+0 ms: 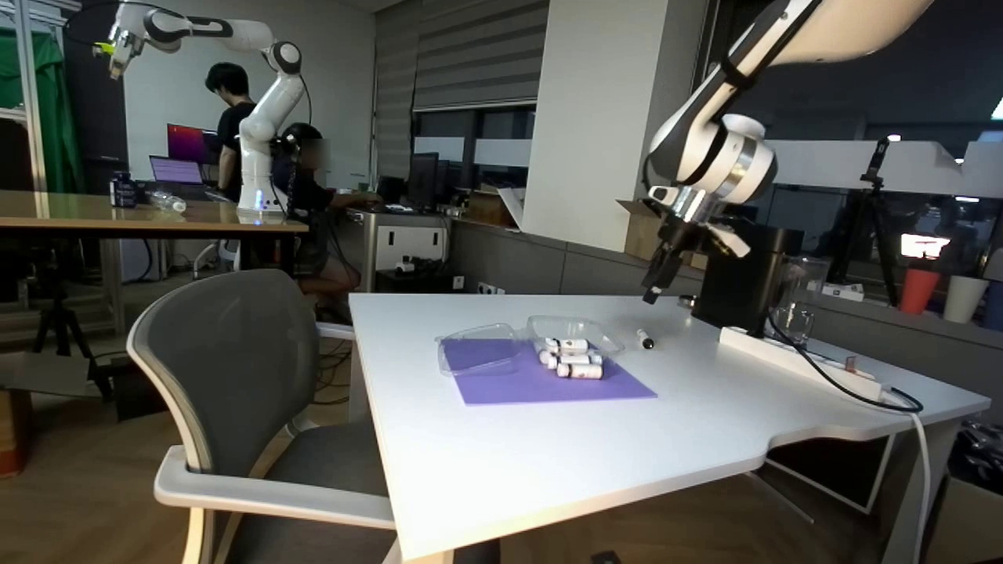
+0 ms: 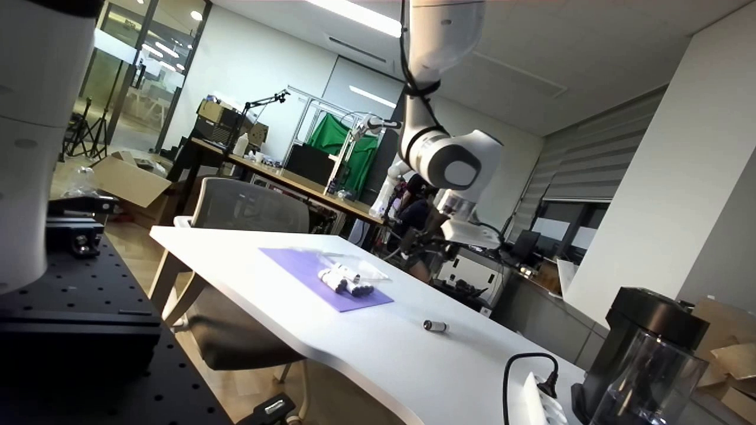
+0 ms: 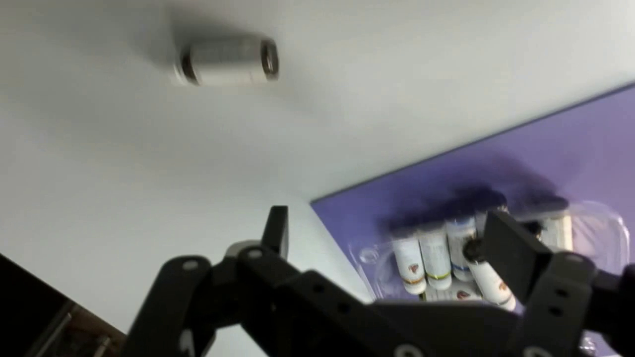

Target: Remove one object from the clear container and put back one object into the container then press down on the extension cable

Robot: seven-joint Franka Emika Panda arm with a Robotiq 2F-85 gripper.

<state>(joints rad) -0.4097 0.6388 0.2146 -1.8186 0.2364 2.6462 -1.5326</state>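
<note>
The clear container (image 1: 580,325) sits on the purple mat (image 1: 548,394) with its transparent lid (image 1: 478,348) folded out to the side. Several small white bottles (image 3: 436,263) lie in it, some heaped on others. A single white bottle (image 3: 228,62) with a dark end lies on its side on the bare tabletop, off the mat. My gripper (image 3: 387,213) is wide open above the table, nothing between its fingers, its right finger hiding part of the container in the wrist view. The extension cable's white cord (image 1: 923,462) hangs off the table edge from the white socket strip (image 1: 799,364).
A black machine (image 1: 740,278) with a clear jug (image 1: 799,301) stands behind the socket strip. A black cable (image 1: 831,380) loops from the strip. A grey chair (image 1: 235,352) is at the table's side. A cardboard box (image 1: 641,231) is behind the table.
</note>
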